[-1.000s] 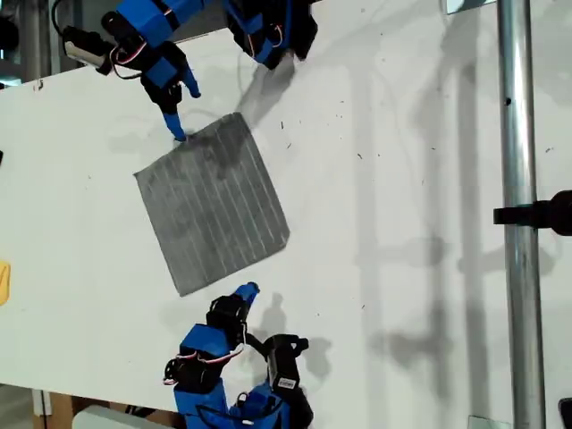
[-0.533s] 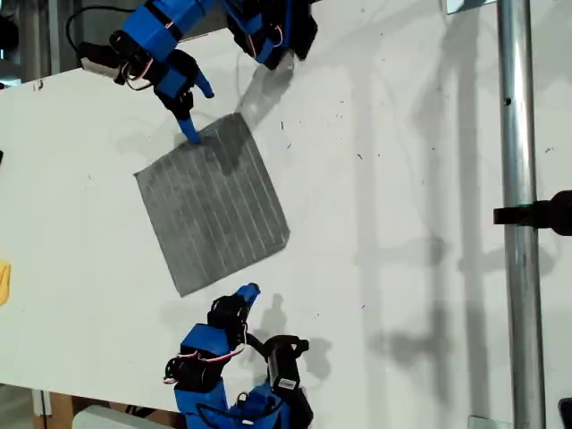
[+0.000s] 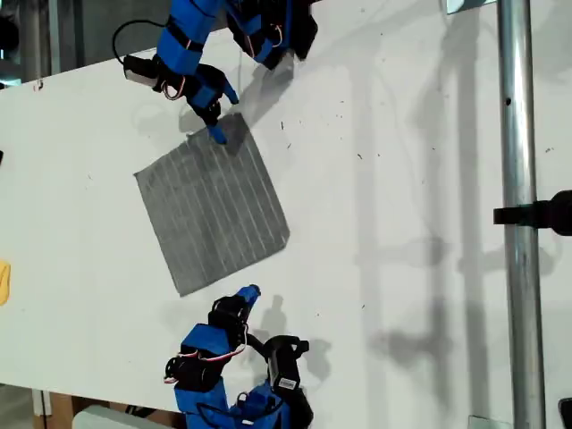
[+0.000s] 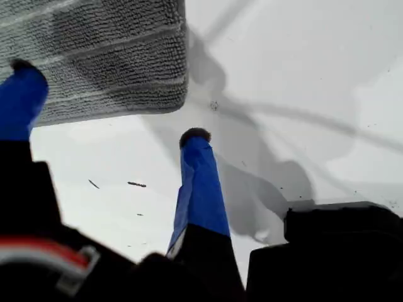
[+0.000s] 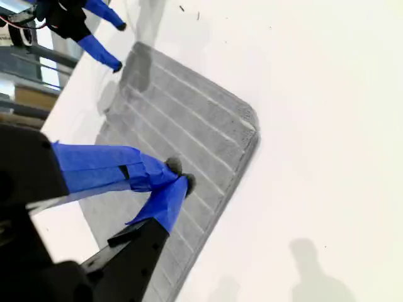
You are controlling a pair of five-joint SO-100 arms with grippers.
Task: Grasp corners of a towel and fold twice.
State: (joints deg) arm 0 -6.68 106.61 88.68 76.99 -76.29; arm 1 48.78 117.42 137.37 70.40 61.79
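Note:
The grey striped towel lies flat on the white table, turned like a diamond. My first gripper is open at the towel's corner nearest the exterior view's top. In the first wrist view the gripper has one fingertip over the cloth and the other above bare table beside that corner. My second gripper is shut and empty, just off the towel's edge near the exterior view's bottom. In the second wrist view its closed tips hover over the towel.
A metal pole with a black clamp runs down the exterior view's right. A yellow object shows at that view's left edge. Both arm bases stand at the table's top and bottom edges.
My first gripper has moved toward the exterior view's right along the towel's upper edge, reaching its top corner. The towel and my second gripper have not moved.

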